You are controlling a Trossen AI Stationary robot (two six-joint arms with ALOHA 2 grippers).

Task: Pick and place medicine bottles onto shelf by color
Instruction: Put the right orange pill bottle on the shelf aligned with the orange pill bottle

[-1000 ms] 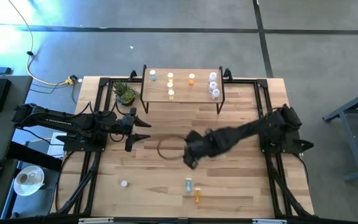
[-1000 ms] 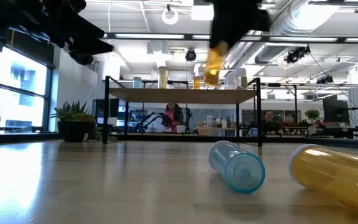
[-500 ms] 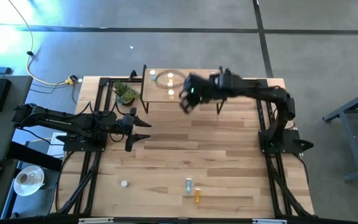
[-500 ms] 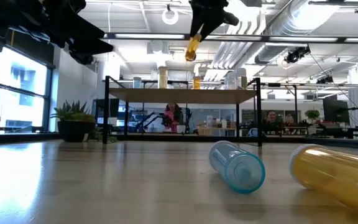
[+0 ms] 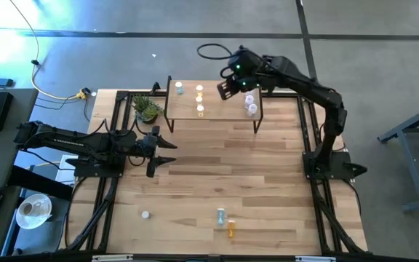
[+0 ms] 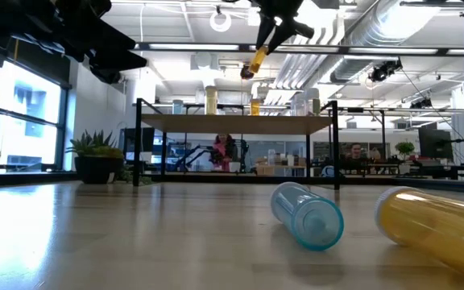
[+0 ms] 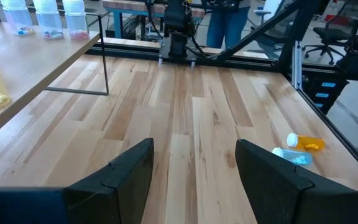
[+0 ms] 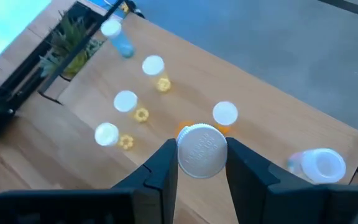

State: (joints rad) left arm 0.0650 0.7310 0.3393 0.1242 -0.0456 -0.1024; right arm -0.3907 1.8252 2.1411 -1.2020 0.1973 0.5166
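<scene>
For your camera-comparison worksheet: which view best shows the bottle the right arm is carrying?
The right wrist view: the bottle's white cap sits clamped between the jaws. The low view shows its orange body hanging above the shelf; the high view hides it; the left wrist view misses it.

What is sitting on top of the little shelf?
Small white-capped bottles stand on the shelf: one blue bottle, yellow bottles and clear bottles. The right end effector hides part of the top.

We see a white-capped orange bottle (image 8: 202, 151) above the pale wood shelf (image 5: 213, 109), and a blue bottle (image 6: 307, 215) beside an orange bottle (image 6: 437, 228) on our striped wooden desk (image 5: 195, 175).
</scene>
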